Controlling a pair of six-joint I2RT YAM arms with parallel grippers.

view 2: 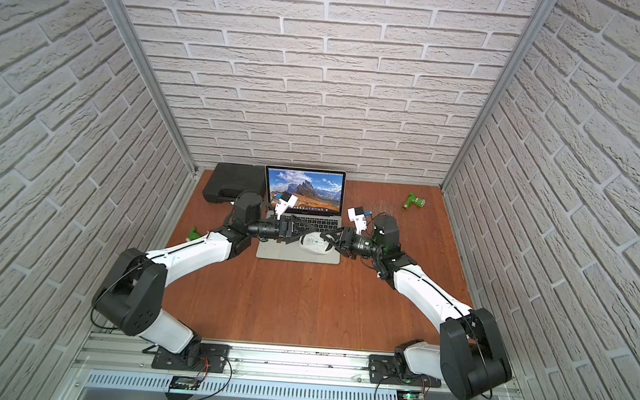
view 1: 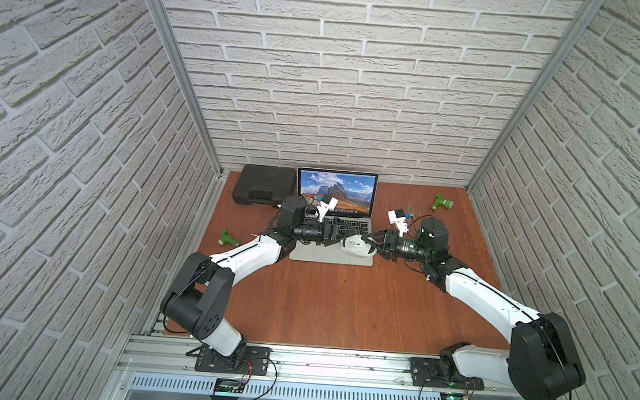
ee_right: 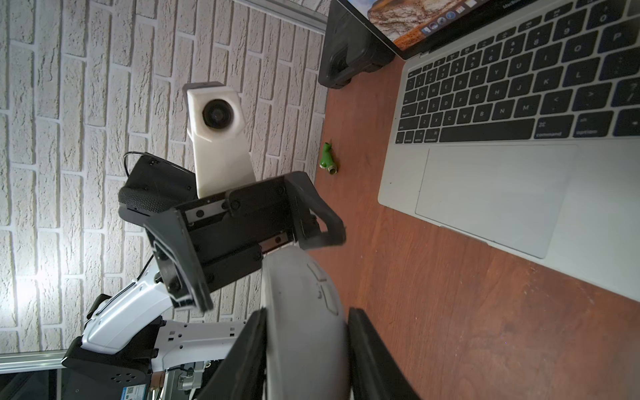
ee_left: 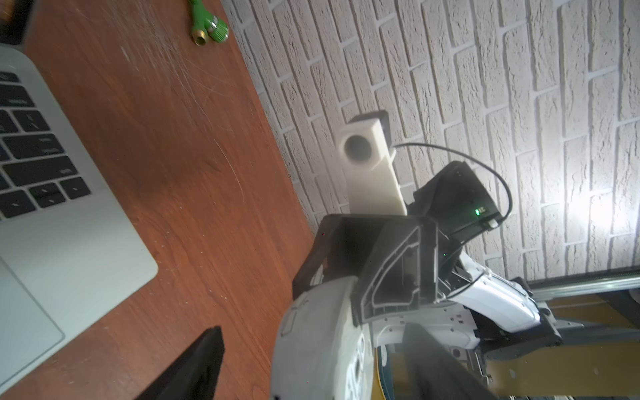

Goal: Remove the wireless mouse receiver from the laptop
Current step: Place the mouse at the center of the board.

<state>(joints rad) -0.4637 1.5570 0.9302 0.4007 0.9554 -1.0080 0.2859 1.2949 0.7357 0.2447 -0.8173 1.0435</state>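
Wooden table between brick walls held an open laptop at the back; right gripper was clamped on a mouse near its front, left gripper jaws apart; receiver not made out

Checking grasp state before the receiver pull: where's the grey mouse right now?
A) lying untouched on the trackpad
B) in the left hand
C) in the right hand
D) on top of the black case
C: the right wrist view shows the mouse pinched between the two fingers of the right hand.
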